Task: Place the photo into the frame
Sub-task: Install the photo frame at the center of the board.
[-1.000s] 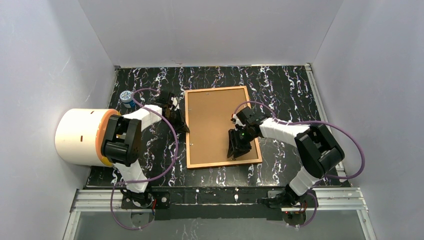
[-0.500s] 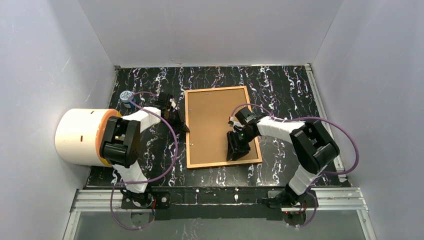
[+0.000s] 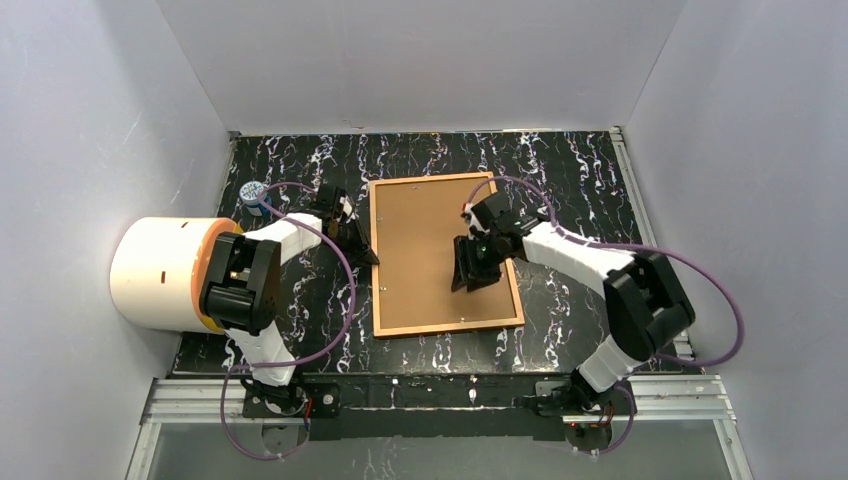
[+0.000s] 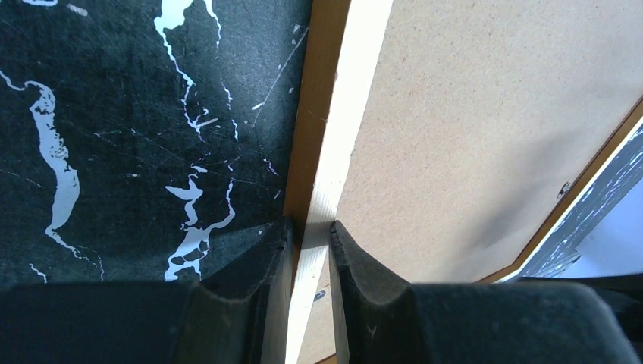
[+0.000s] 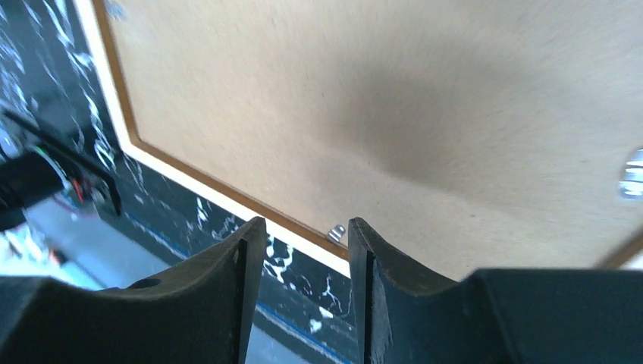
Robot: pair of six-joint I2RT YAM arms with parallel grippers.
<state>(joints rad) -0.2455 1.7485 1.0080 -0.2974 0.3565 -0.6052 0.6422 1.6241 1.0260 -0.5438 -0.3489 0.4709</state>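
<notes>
frame (image 3: 430, 179): lies back-up in the middle of the counter (image 3: 570, 170), long sides running away from the arm bases
backing board (image 3: 420, 250): plain brown, sits flat inside the frame's rim
left claw (image 4: 311, 231): narrow, pinches the frame's left rail, one finger on the outer side over the black marble, the other on the inner side at the board's edge
right claw (image 5: 307, 224): fingers partly apart with nothing between them, hangs over the board's right half
metal tab (image 5: 335, 233): small, at the frame's inner edge just past the right claw's tips
white cylinder (image 3: 160, 272): orange-rimmed, on its side at the counter's left edge beside the left arm
</notes>
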